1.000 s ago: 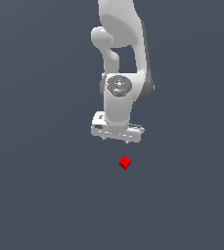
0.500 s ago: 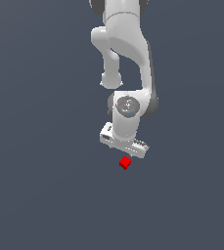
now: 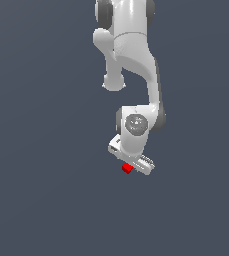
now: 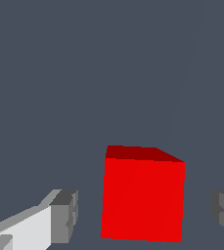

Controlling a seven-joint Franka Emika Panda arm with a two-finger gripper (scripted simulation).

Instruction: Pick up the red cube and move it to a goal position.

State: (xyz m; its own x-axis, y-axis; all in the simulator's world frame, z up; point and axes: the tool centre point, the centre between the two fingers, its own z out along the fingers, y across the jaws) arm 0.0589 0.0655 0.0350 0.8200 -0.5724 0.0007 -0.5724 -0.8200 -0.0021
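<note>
The small, bright red, plain-faced cube is being framed between the two grey-padded fingertips of the white parallel gripper in the wrist view, with a clear gap of dark floor being left on each side of it. The jaws are therefore being held apart and nothing is being gripped; the cube is not being touched by either pad. That spread is judged to be deliberate: the cube is being straddled so that both pads can be brought against opposite faces at once, rather than the cube being pushed aside by one of them.

In the exterior view the red cube is being shown resting on the plain dark grey-blue floor, partly covered by the white gripper directly above it, while the glossy white jointed arm is being bent steeply downward over that spot. The cube is being approached slightly turned relative to the fingers, one top edge being seen at an angle in the wrist view, so an uneven squeeze is judged to be a risk.

No goal marker is being shown in either view, so the target position cannot be told. The grasp is judged not yet to be made; closing on the cube is expected next.
</note>
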